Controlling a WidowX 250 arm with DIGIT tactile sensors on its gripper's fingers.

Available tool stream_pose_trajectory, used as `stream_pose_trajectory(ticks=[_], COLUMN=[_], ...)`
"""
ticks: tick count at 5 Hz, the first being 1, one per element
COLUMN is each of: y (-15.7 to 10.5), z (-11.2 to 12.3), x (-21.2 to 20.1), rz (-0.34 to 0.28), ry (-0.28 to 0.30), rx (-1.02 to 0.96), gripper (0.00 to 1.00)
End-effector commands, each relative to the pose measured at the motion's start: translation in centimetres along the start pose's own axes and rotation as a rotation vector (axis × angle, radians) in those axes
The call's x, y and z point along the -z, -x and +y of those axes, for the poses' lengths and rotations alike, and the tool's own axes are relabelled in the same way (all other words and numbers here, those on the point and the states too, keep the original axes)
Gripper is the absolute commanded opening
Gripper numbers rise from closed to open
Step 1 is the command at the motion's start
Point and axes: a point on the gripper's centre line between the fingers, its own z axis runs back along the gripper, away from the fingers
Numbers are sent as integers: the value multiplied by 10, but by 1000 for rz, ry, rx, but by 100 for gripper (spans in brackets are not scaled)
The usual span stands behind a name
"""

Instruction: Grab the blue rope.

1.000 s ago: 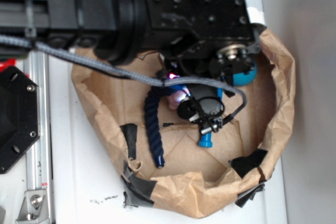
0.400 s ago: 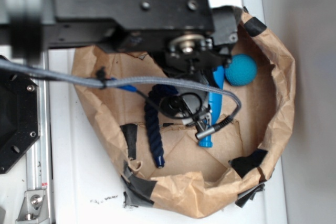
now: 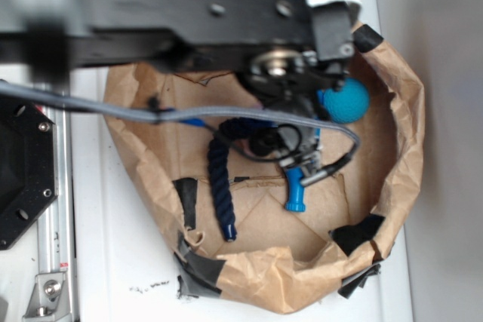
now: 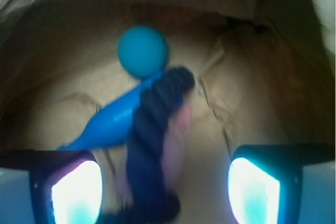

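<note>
Blue rope (image 4: 149, 145) runs up between the spread gripper (image 4: 165, 184) fingers (image 4: 73, 190), not clamped, lying over something pink, perhaps a soft toy (image 4: 176, 150). Just behind the rope sits a bright blue pin (image 4: 107, 124), and beyond that a teal ball (image 4: 143, 51), all inside the brown paper bag (image 3: 400, 141).
</note>
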Motion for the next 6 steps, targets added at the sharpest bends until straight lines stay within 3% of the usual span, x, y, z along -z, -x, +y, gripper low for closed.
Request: stream_pose_trajectory(ticks=[1, 3, 5, 6], y=[-20, -17, -23, -15], z=[8, 2, 4, 3], x=[18, 6, -58, -75], rz=[-12, 12, 9, 38], ry=[-19, 33, 119, 118], rx=[15, 21, -54, -64], gripper=[0, 0, 0, 0])
